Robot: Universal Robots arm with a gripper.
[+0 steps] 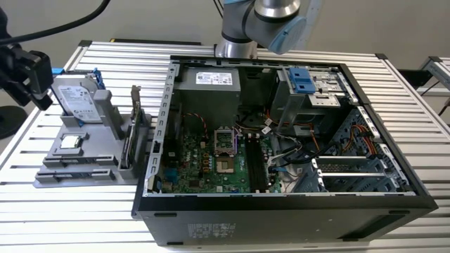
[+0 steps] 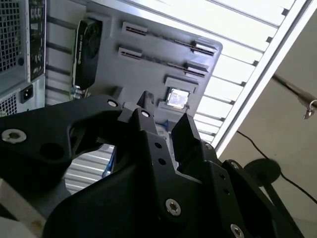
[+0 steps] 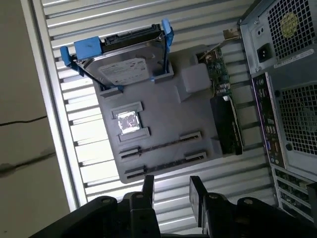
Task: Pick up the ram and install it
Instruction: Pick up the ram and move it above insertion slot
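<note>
At the far left of the exterior view, the end effector [image 1: 33,79] is held over the edge of the slatted bench [image 1: 70,216], just beside the silver hard drive [image 1: 74,97]. In the first wrist view its fingers [image 3: 148,186] are seen spread apart with nothing between them, so it is released and empty.

Next to the right, a grey holder [image 1: 105,166] is set on the bench. The hard drive is propped at its upper end in a blue-handled bracket. A small square processor chip [image 1: 70,141] is seated below it in the frame.

The ram [image 1: 77,157] is found lower again, standing on edge as a thin dark strip in a long clip-ended slot of the holder. It is untouched and well apart from the end effector. A second slot with a like strip is seen just below it. Along the holder's right side an expansion card [image 1: 134,126] is stood upright.

The centre and right of the frame are taken up by an open computer case [image 1: 281,221], laid on its side with the green motherboard [image 1: 218,163] exposed. The arm's base [image 1: 271,21] is seen at the upper centre, behind the case.
</note>
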